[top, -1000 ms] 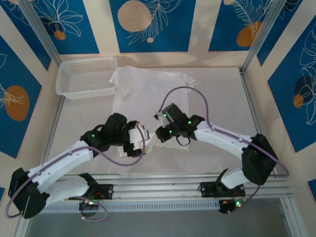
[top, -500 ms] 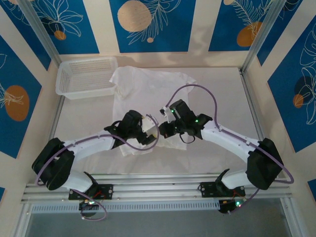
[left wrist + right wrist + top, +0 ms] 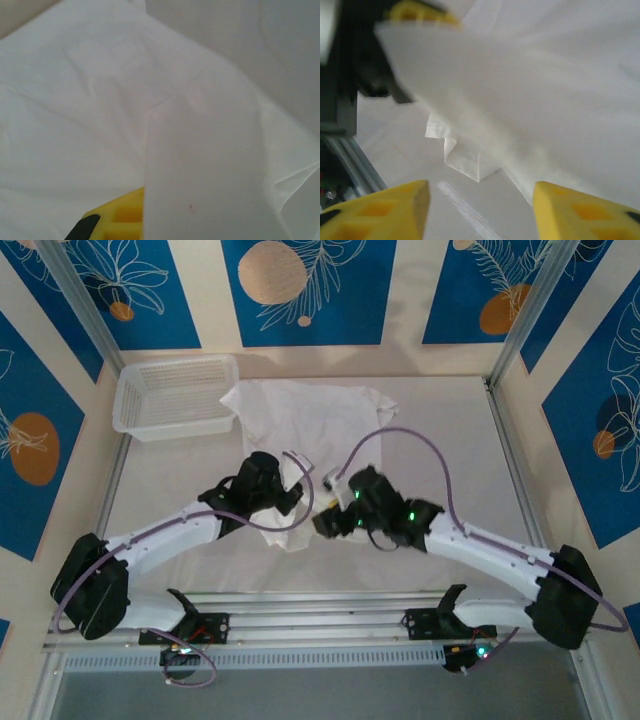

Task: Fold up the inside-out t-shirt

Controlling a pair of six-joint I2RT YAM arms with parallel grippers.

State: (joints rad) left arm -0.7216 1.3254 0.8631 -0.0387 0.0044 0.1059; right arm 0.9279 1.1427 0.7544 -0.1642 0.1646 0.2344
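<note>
The inside-out t-shirt (image 3: 300, 415) is plain white and wrinkled, spread from the table's far middle toward the arms. Its near hem is bunched between the two grippers. My left gripper (image 3: 300, 490) is shut on a fold of that hem. In the left wrist view cloth (image 3: 200, 150) drapes over the jaws, leaving one yellow finger (image 3: 120, 220) showing. My right gripper (image 3: 322, 514) hovers just right of it, open (image 3: 480, 210), with bare table between its fingers. A lifted shirt edge (image 3: 520, 100) stretches above them and a hem corner (image 3: 465, 162) hangs down.
A white mesh basket (image 3: 175, 395) stands at the far left, touching the shirt's sleeve. Metal frame posts (image 3: 525, 310) rise at the far corners, with a rail (image 3: 330, 625) along the near edge. The white table (image 3: 450, 440) lies bare to the right.
My left gripper reached forward to the hem and shut on it. My right gripper opened, let the cloth go and rose a little.
</note>
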